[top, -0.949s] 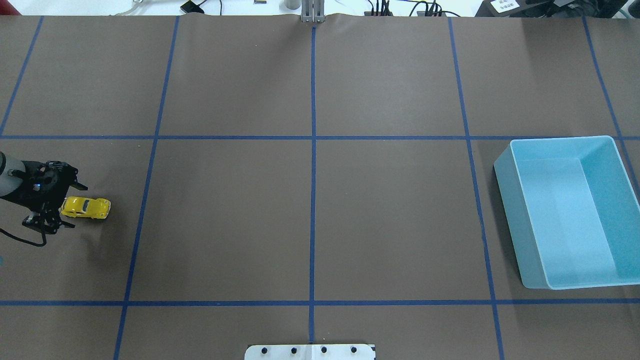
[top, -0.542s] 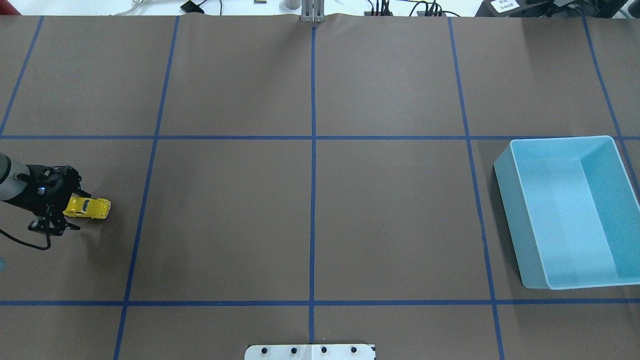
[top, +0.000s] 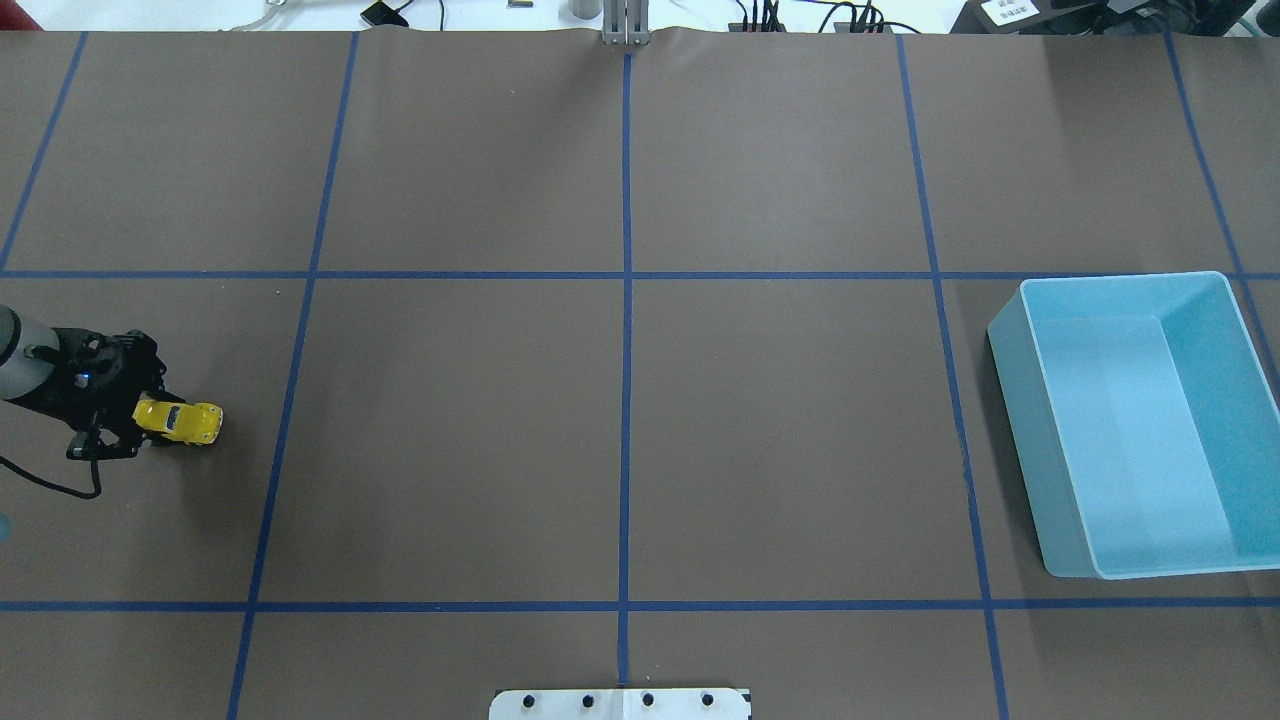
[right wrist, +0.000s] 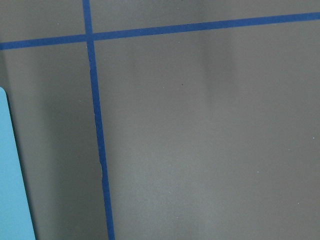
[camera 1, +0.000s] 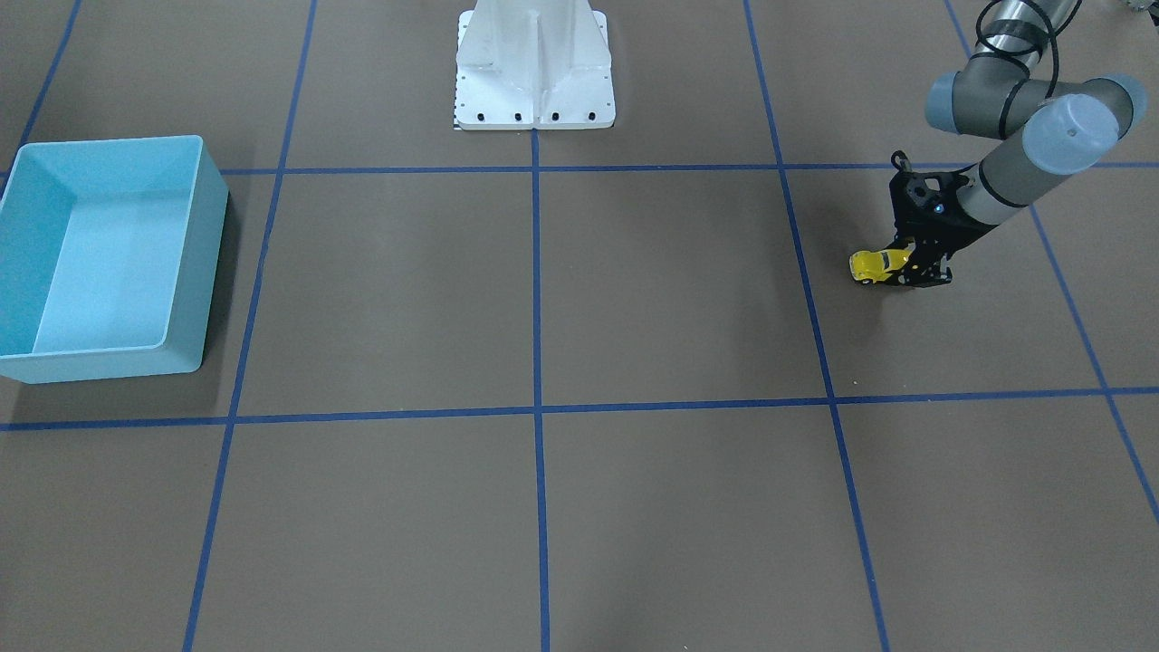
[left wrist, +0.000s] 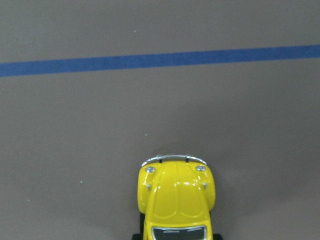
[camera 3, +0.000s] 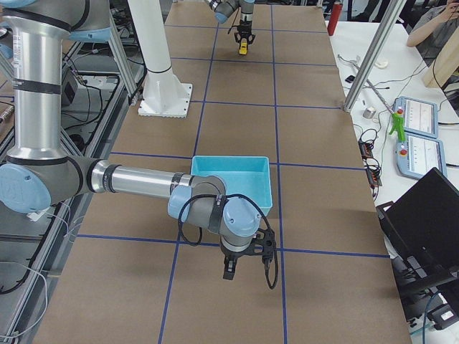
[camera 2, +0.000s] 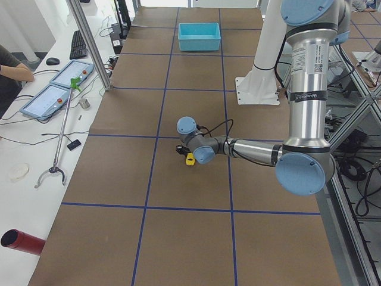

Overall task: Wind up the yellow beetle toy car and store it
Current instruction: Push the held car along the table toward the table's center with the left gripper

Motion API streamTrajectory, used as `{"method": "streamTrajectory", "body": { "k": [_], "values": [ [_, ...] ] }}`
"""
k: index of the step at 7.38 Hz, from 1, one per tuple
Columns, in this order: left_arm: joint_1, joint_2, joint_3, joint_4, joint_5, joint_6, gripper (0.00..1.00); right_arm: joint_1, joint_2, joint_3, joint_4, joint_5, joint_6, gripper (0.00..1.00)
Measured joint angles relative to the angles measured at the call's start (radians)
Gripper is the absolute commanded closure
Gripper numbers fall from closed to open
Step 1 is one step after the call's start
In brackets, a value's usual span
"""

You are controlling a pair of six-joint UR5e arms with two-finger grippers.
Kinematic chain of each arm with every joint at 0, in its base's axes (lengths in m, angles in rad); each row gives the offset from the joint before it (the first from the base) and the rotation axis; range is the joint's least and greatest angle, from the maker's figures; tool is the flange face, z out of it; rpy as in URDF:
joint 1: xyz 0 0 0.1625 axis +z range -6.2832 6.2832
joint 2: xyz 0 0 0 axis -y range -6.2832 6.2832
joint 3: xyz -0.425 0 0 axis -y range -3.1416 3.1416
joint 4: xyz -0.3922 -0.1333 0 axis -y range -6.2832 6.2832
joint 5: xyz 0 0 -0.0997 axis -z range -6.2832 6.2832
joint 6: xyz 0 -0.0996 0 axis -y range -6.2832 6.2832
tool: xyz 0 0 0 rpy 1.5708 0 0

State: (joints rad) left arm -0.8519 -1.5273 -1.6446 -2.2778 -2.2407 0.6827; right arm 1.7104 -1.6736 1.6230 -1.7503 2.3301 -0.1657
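Note:
The yellow beetle toy car stands on its wheels on the brown table at the far left of the overhead view. My left gripper reaches in low from the left, its black fingers shut on the car's rear end. The left wrist view shows the car's bonnet pointing away from the gripper. In the front-facing view the car sits just left of the left gripper. My right gripper hangs over the table beside the light blue bin; it is wide open.
The light blue bin stands with nothing in it at the table's far right, one corner showing in the right wrist view. Blue tape lines grid the brown mat. The white robot base plate sits mid-table on the robot's side.
The left gripper's fingers have narrowed from wide open to shut on the car's rear. The car's rear has shifted slightly; its front has swung slightly toward the bottom of the overhead view.

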Motion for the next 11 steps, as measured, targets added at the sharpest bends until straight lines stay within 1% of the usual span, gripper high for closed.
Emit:
{"method": "streamTrajectory", "body": {
  "k": [2, 3, 4, 6, 7, 8, 9, 11],
  "values": [
    [-0.012, -0.018, -0.076, 0.006, 0.005, -0.009, 0.95, 0.000, 0.000, 0.000, 0.000, 0.000, 0.000, 0.00],
    [-0.011, -0.042, -0.113, 0.012, 0.005, -0.013, 0.95, 0.000, 0.000, 0.000, 0.000, 0.001, 0.000, 0.00],
    [-0.005, -0.087, -0.129, 0.023, 0.005, -0.016, 0.94, 0.000, 0.000, 0.000, 0.000, 0.000, 0.000, 0.00],
    [0.041, -0.192, -0.130, 0.056, 0.021, -0.059, 0.94, 0.000, 0.000, 0.000, 0.000, 0.000, 0.000, 0.00],
    [0.081, -0.228, -0.128, 0.058, 0.056, -0.111, 0.94, 0.000, 0.000, 0.000, 0.000, 0.000, 0.000, 0.00],
    [0.120, -0.253, -0.120, 0.051, 0.088, -0.147, 0.94, 0.000, 0.000, 0.000, 0.000, 0.000, 0.000, 0.00],
    [0.148, -0.269, -0.100, 0.034, 0.101, -0.162, 0.94, -0.001, 0.000, 0.000, 0.000, 0.000, 0.000, 0.00],
    [0.173, -0.287, -0.052, 0.010, 0.079, -0.169, 0.94, -0.001, 0.000, 0.000, 0.000, 0.000, 0.000, 0.00]
  ]
}}
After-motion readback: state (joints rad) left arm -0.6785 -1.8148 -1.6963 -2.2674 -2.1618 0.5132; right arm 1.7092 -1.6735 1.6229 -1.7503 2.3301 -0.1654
